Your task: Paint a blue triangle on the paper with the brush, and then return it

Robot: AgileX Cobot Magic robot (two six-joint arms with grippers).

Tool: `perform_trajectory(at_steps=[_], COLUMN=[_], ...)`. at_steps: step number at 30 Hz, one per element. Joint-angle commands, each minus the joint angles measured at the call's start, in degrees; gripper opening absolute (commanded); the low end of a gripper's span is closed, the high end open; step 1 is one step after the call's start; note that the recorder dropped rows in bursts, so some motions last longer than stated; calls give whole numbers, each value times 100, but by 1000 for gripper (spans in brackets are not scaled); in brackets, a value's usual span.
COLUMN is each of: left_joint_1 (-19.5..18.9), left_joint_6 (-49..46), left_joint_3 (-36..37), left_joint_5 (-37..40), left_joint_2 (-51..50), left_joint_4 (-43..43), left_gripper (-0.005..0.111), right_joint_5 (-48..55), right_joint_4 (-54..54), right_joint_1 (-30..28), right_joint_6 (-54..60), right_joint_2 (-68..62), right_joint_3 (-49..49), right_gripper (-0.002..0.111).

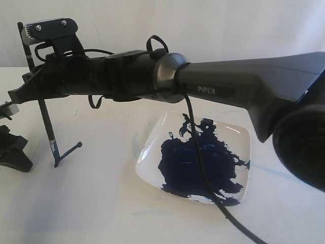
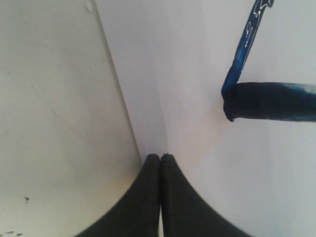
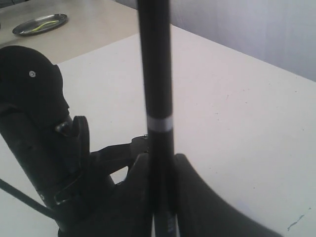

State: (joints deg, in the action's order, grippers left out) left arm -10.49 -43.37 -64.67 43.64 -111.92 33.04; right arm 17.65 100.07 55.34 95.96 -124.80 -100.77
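Over the paper [image 2: 197,74], the right arm [image 1: 228,86] reaches level, fingers [image 3: 195,197] pinching the near-upright brush [image 1: 46,121]

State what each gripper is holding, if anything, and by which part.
The right gripper holds the brush, its jaws clamped on the black handle. The left gripper is shut and holds nothing.

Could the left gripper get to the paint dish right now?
Probably not cleanly: the right arm reaches across near the paint dish, and its brush stands between dish and left gripper.
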Motion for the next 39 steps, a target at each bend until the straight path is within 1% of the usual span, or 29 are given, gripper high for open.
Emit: perform_trajectory(at_steps=[1, 7, 39], left_joint_1=[-12, -12, -12], left_joint_6=[-18, -18, -28], left_joint_3=[-10, -10, -10], left_joint_5=[116, 116, 116], left_joint_2=[60, 60, 60], left_joint_4=[34, 34, 34], left_gripper=[0, 0, 0], right_joint_5=[5, 5, -39], right_joint_4=[-12, -562, -858], right_joint_1=[0, 0, 0], right_joint_6=[-95, -645, -782], right_joint_2=[20, 33, 138], right_joint_3=[13, 13, 13], right_gripper=[0, 0, 0])
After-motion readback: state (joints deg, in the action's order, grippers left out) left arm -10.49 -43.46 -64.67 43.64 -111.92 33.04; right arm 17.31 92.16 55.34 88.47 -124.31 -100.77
